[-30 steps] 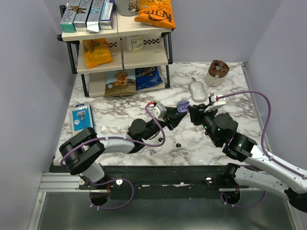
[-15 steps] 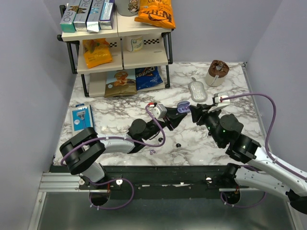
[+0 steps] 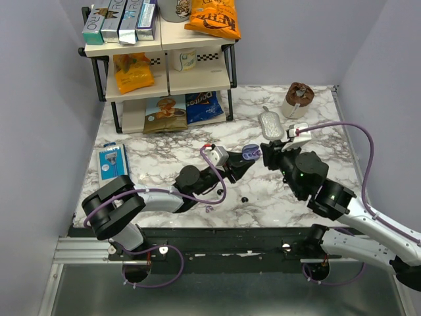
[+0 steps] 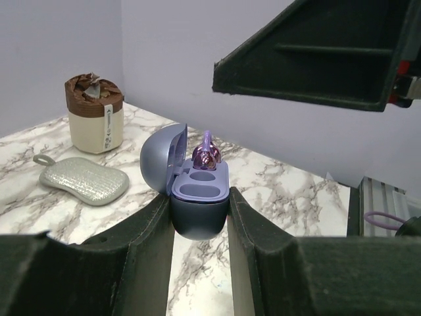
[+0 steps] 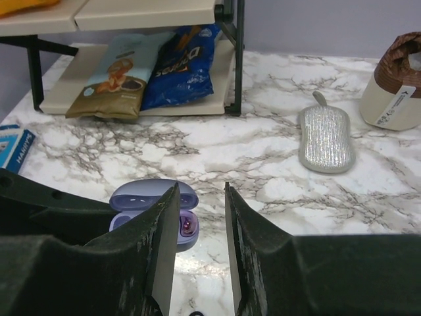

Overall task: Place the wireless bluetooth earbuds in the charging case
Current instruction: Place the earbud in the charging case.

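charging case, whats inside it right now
In the left wrist view the open charging case holds one glossy pink-purple piece in its far well. The near well looks empty. The floors of both wells are hidden below the rim.

Open lilac charging case (image 4: 199,197), glossy earbud (image 4: 205,157) inside, black earbud (image 3: 245,198) lying nearby

Bright, even lighting with soft shadows, little glare.

Marble table (image 3: 151,164) bears rack (image 3: 168,46), silver pouch (image 3: 270,124), tub (image 3: 297,100), blue packet (image 3: 112,162), black earbud (image 3: 245,198)
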You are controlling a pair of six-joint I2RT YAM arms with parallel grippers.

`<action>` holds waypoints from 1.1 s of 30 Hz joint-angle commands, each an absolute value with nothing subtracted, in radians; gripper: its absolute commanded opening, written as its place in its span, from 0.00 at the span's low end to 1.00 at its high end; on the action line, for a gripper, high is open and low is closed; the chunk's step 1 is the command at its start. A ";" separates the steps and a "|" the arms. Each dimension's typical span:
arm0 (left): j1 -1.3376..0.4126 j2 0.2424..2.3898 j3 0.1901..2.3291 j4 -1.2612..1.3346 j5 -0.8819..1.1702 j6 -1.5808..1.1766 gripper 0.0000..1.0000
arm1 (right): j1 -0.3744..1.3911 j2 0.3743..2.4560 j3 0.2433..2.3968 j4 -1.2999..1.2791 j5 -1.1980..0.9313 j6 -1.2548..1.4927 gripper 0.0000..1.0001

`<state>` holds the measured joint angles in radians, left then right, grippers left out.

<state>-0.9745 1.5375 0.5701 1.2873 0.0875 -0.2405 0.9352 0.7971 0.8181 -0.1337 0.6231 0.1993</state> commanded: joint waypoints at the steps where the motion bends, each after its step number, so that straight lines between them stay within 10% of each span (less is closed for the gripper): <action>1: -0.973 1.519 0.554 1.457 0.121 -0.252 0.00 | 0.942 0.813 0.847 -0.186 0.620 0.202 0.41; 33: -0.966 1.500 0.538 1.463 0.111 -0.252 0.00 | 0.942 0.824 0.825 -0.215 0.560 0.241 0.42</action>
